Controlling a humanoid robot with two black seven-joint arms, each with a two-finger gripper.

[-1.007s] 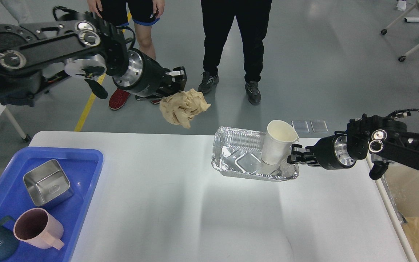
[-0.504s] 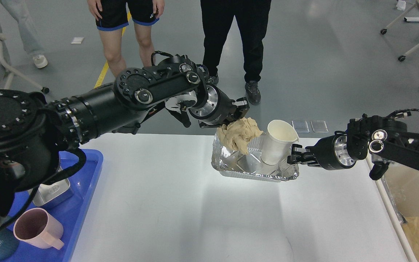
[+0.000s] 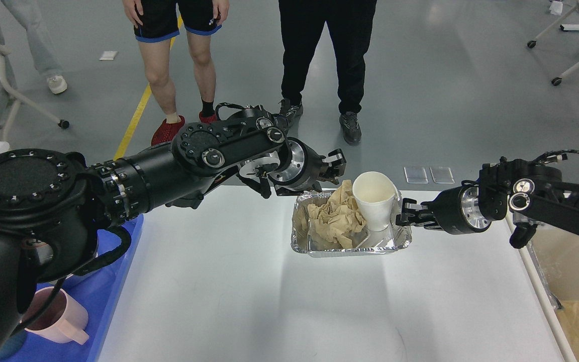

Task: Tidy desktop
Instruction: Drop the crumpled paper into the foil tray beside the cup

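The white desktop fills the lower view. A foil tray is held up over it at the far middle. In the tray lies a crumpled brown paper wad, and a white paper cup stands upright to its right. My left gripper hovers just above the tray's far left rim, fingers apart, with the wad lying free below it. My right gripper is shut on the tray's right rim, next to the cup.
A blue plastic tray at the left edge holds a pink mug, mostly hidden by my left arm. A cream bin stands past the table's right edge. Two people stand behind the far edge.
My left gripper carried the paper wad right and down over the foil tray and let it go; the wad now lies in the tray. The cup stands more upright. The right arm stayed put.
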